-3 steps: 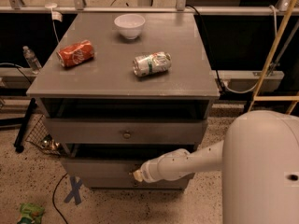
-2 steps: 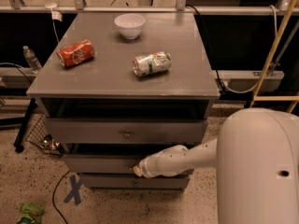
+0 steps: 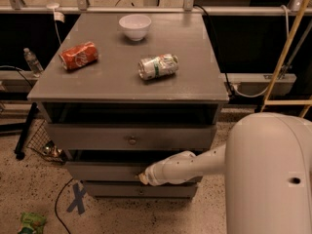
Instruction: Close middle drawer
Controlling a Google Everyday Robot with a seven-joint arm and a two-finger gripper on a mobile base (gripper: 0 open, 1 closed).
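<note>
The grey cabinet (image 3: pixel 126 77) has three alike drawer fronts. The middle drawer (image 3: pixel 100 171) sticks out a little from the cabinet, with a dark gap above it. Its knob is hidden behind my gripper. My gripper (image 3: pixel 142 178) is at the end of the white arm (image 3: pixel 187 165), which reaches in from the right. The gripper rests against the middle drawer's front near its centre. The uppermost drawer front (image 3: pixel 87 136) shows its small round knob (image 3: pixel 131 141). The lowest drawer front (image 3: pixel 141 190) sits just below the gripper.
On the cabinet top are a white bowl (image 3: pixel 135 26), a red can (image 3: pixel 78 55) lying on its side and a green-and-white can (image 3: pixel 158 66) lying on its side. A blue tape cross (image 3: pixel 77 199) and a cable are on the floor at the left. My white body (image 3: pixel 270 179) fills the lower right.
The middle drawer has slid back toward the cabinet, and my gripper and arm have moved in with its front.
</note>
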